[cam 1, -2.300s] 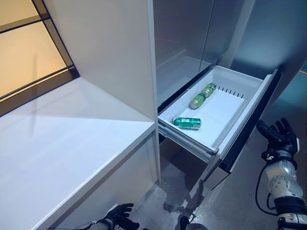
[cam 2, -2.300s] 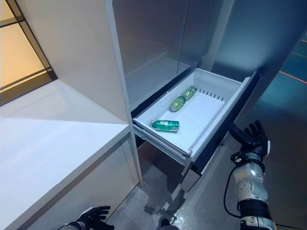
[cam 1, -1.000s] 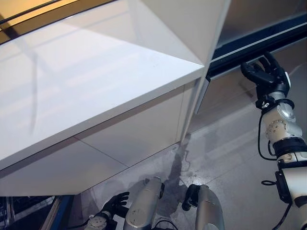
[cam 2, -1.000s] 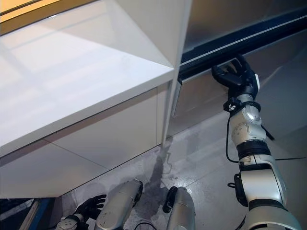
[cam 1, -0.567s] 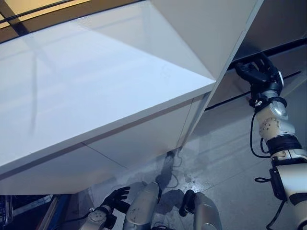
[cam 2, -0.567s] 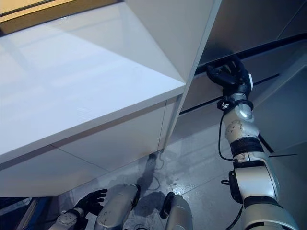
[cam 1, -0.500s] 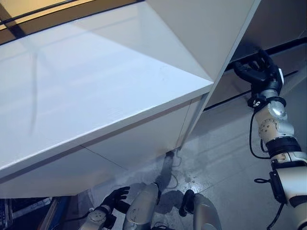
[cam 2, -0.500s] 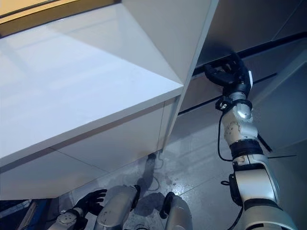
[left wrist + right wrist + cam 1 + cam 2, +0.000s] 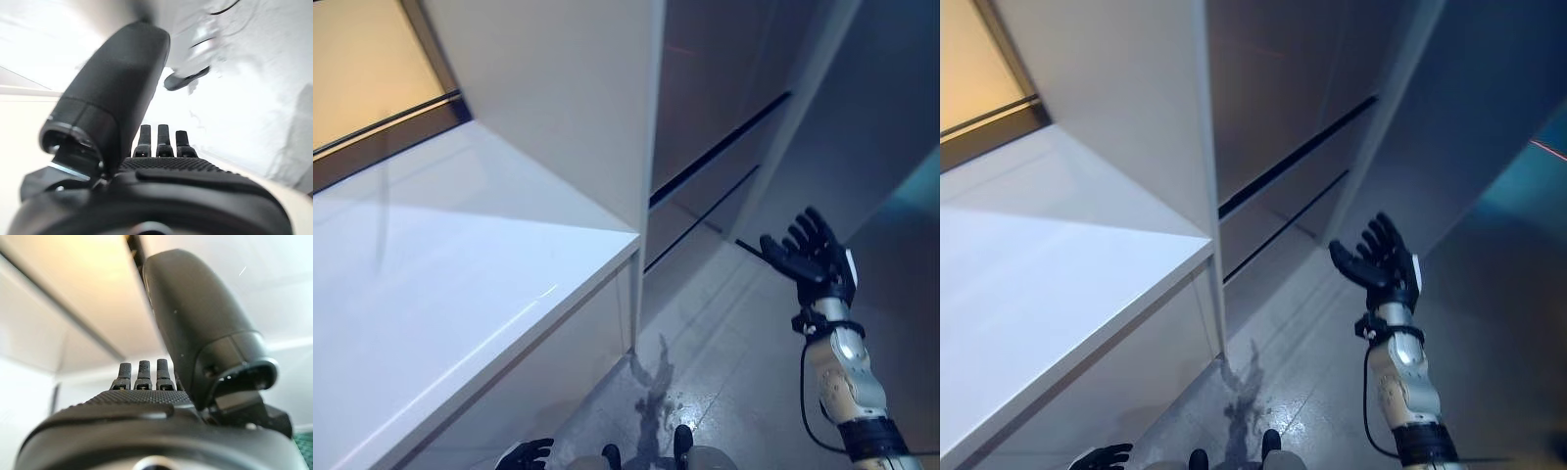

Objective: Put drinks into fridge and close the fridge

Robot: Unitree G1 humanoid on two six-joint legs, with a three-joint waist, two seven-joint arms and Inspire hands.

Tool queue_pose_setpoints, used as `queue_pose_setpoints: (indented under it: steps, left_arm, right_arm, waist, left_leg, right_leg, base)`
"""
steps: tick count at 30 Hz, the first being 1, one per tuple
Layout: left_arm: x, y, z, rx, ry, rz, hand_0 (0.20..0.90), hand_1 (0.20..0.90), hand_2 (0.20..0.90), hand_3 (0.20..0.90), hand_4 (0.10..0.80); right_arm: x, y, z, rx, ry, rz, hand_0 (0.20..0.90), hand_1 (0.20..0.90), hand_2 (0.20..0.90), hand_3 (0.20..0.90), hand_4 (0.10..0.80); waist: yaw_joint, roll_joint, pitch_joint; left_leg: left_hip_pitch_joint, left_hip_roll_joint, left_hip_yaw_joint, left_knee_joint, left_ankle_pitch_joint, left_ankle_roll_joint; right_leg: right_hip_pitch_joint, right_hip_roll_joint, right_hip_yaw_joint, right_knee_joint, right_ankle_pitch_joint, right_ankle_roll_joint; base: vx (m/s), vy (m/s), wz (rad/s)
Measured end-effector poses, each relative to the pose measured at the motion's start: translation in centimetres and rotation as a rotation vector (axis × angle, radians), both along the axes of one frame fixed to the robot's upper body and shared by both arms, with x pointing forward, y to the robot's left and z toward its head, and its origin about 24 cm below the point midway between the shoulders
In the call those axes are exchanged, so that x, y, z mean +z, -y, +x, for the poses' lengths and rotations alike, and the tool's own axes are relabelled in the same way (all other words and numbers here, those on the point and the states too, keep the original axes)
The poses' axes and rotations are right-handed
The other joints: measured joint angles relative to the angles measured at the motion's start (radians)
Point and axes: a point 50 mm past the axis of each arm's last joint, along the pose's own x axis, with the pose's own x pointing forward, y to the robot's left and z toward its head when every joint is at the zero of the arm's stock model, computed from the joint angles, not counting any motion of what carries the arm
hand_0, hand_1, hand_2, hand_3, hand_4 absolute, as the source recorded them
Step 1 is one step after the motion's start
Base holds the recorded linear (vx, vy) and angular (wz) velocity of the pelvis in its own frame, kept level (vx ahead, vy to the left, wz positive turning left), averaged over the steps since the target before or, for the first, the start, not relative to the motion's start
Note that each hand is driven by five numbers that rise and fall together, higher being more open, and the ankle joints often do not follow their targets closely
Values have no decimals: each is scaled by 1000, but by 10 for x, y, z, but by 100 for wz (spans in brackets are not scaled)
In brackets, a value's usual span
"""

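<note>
Now: fridge drawers sitting flush, right hand spread in the air

Now the fridge is standing with both its lower drawers lying flush with its grey front, only dark seams showing between the panels. No drinks are showing in any view, so where they are lying cannot be told from these pictures.

The right hand is hanging in the air in front of the fridge, near the drawer fronts but apart from them, with its fingers spread straight and holding nothing. Its wrist view is showing the thumb and fingertips reaching out with nothing between them.

The left hand is showing only at the bottom edge of the head views, low down by the floor. Its own wrist view is showing its fingers extended over the pale floor, relaxed and empty.

To the robot's left, a white counter is running alongside a tall white panel that is standing against the fridge's side.
</note>
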Motion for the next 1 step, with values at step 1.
queue_pose_setpoints:
  steps: [1]
  left_arm:
    - [1, 0, 2, 21, 9, -24, 900, 900, 900, 900, 800]
  right_arm:
    - [-11, 3, -5, 2, -54, 4, 900, 900, 900, 900, 800]
  waist:
    - [-7, 2, -12]
  left_leg:
    - [14, 1, 2, -19, 7, -2]
  right_leg:
    - [9, 2, 0, -13, 4, -1]
  base:
    - [0, 0, 0]
